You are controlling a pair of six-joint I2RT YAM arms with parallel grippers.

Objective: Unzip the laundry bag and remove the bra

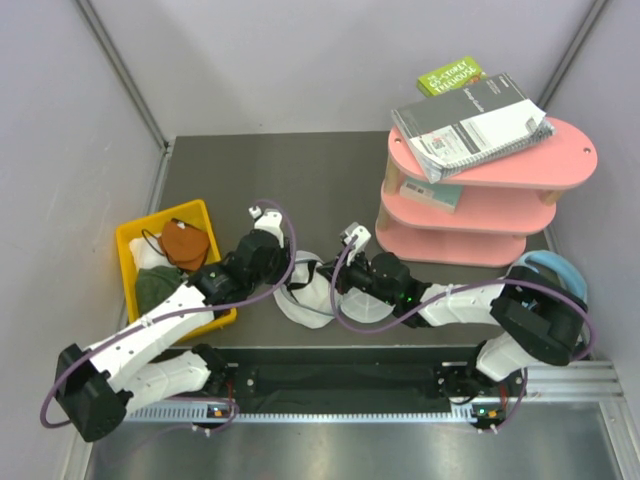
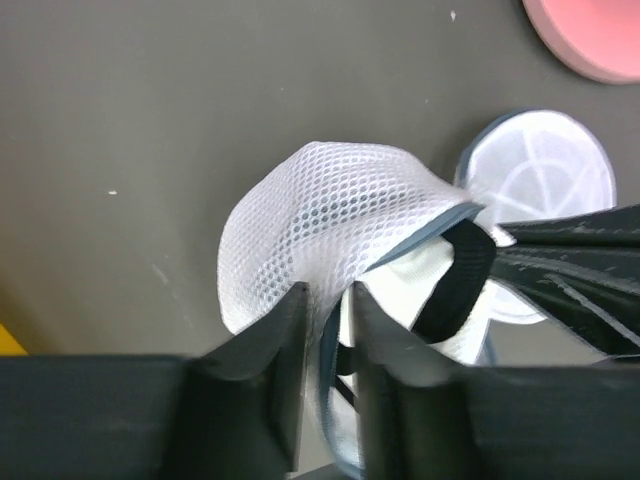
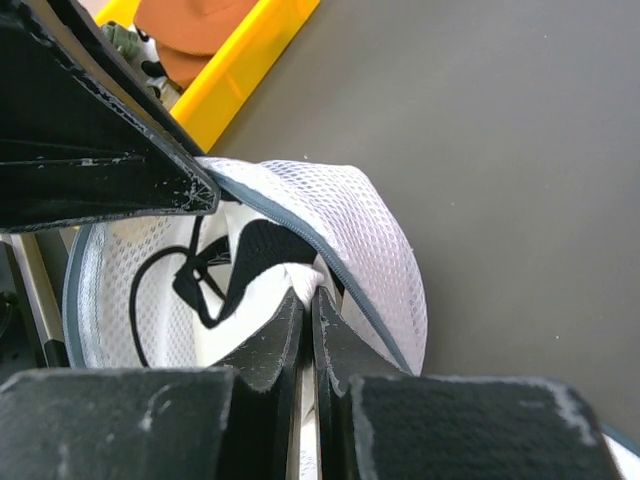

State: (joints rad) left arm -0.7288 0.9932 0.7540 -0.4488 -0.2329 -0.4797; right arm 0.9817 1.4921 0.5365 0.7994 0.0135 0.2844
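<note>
The white mesh laundry bag (image 1: 305,300) lies between my two grippers with its grey-blue zipper rim open. My left gripper (image 2: 328,300) is shut on the bag's mesh rim (image 2: 330,220) and holds the flap up; in the top view it (image 1: 290,278) is at the bag's left. My right gripper (image 3: 312,295) is shut on the white fabric of the bra (image 3: 270,290) inside the open bag (image 3: 370,240). The bra's black strap (image 3: 190,280) trails into the bag and also shows in the left wrist view (image 2: 460,280). In the top view the right gripper (image 1: 328,290) is at the bag's right.
A yellow bin (image 1: 135,240) at the left holds a rust-orange cloth (image 1: 185,243) and a dark green cloth (image 1: 155,285). A pink three-tier shelf (image 1: 490,190) with notebooks stands at the back right. Pale blue headphones (image 1: 550,268) lie by the right arm.
</note>
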